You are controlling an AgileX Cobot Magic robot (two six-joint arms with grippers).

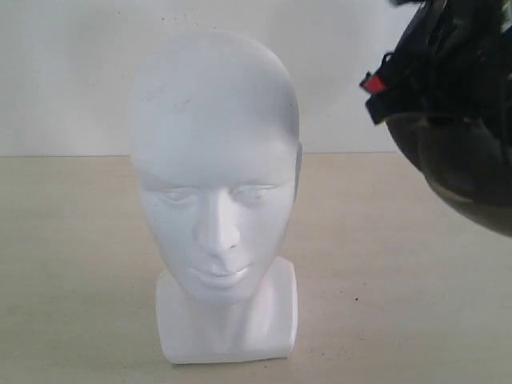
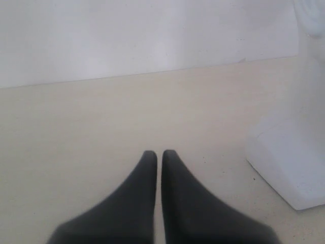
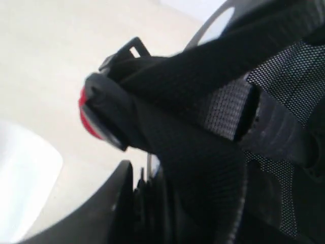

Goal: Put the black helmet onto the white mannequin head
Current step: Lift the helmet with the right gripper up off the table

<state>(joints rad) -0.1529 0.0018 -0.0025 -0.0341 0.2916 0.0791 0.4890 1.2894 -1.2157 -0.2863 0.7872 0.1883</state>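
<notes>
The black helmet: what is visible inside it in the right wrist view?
Inside the black helmet: black mesh lining, webbing straps and a buckle with a red button. The straps hide the lining behind them.
</notes>
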